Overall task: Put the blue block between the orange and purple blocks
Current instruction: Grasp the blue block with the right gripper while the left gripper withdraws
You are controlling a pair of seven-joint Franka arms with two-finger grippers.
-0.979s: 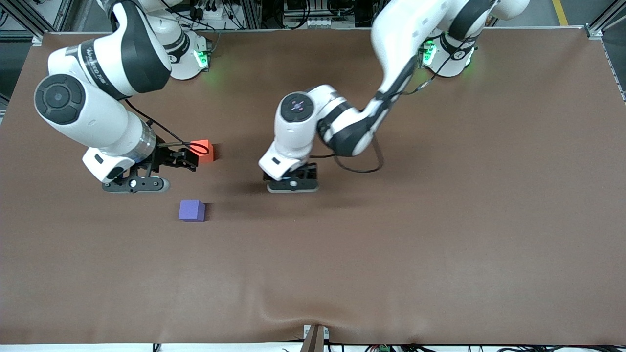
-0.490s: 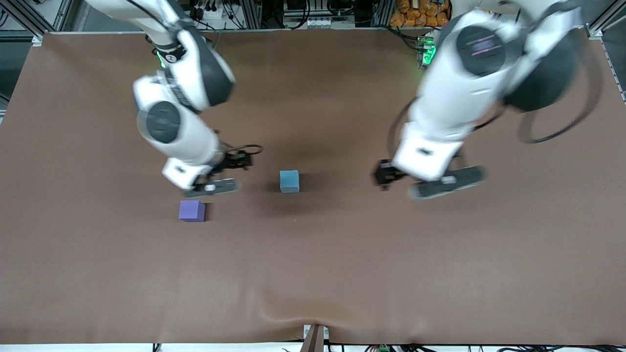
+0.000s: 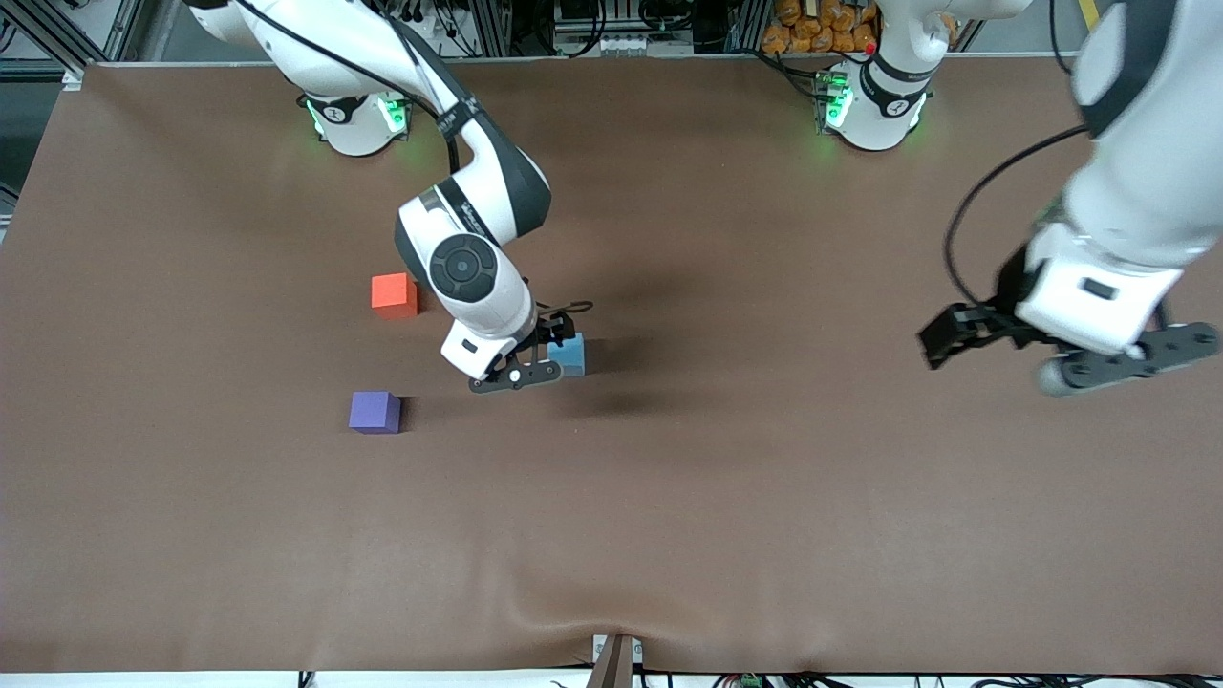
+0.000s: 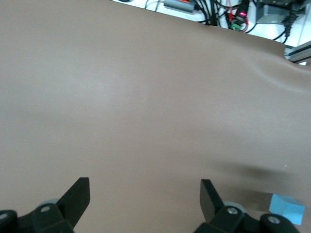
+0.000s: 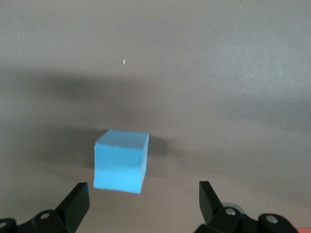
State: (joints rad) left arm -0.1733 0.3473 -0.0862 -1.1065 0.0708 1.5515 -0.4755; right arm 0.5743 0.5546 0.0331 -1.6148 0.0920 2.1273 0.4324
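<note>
The right hand [image 3: 547, 352] hovers spread wide over the blue block [image 3: 568, 354], which sits on the bench [image 3: 764, 497] well apart from the orange block [image 3: 394, 294] toward the left arm's end and looks light, matte and easily pinched across its flat sides, while the left hand [image 3: 1003, 342] moves up and away, also spread.

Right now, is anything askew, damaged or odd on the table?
Nothing stands out. The small sky-blue cube, orange-red cube and violet-purple cube all sit flat and intact. The open right gripper is at the blue one; the open left gripper is moving away.
</note>
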